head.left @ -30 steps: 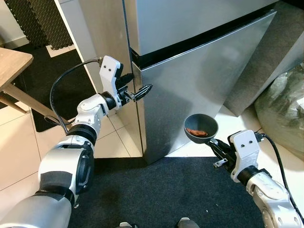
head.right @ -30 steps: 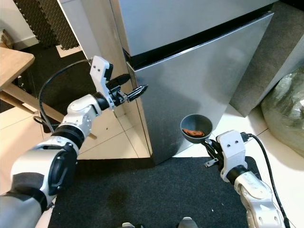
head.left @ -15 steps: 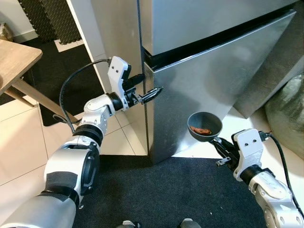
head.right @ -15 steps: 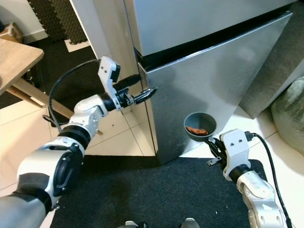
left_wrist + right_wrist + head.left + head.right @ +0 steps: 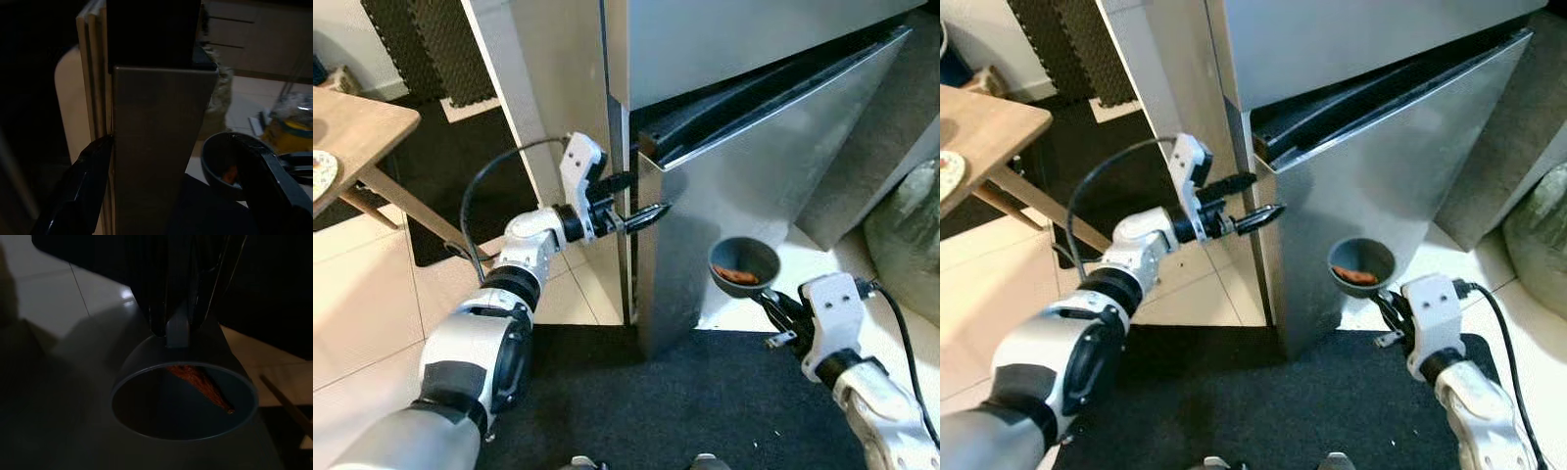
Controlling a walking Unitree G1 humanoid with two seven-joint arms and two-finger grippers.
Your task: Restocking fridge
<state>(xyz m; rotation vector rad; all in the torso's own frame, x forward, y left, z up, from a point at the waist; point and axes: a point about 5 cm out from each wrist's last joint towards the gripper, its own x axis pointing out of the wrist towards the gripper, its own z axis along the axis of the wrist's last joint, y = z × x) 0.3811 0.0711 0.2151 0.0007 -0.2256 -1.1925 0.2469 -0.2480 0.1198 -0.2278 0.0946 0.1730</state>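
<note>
The steel fridge's lower door [image 5: 754, 176] stands slightly ajar, with a dark gap under the upper door [image 5: 734, 39]. My left gripper [image 5: 649, 193] is open and straddles the lower door's free edge [image 5: 156, 147]: one finger [image 5: 83, 186] is behind the edge, the other [image 5: 274, 181] in front of the door face. My right gripper [image 5: 766, 297] is shut on the short handle of a small grey bowl [image 5: 744, 266], held level in front of the door at its lower right. An orange-red piece of food [image 5: 200, 384] lies in the bowl.
A wooden table [image 5: 362, 127] with a plate [image 5: 321, 171] stands at the left. A dark mat [image 5: 705, 392] covers the floor in front of the fridge. A grey panel [image 5: 891, 108] and a bulky bag [image 5: 901, 225] stand to the right.
The lower fridge door has swung from closed to slightly ajar, with my left gripper moving outward along its edge. The camera has shifted. The bowl stays held as before.
</note>
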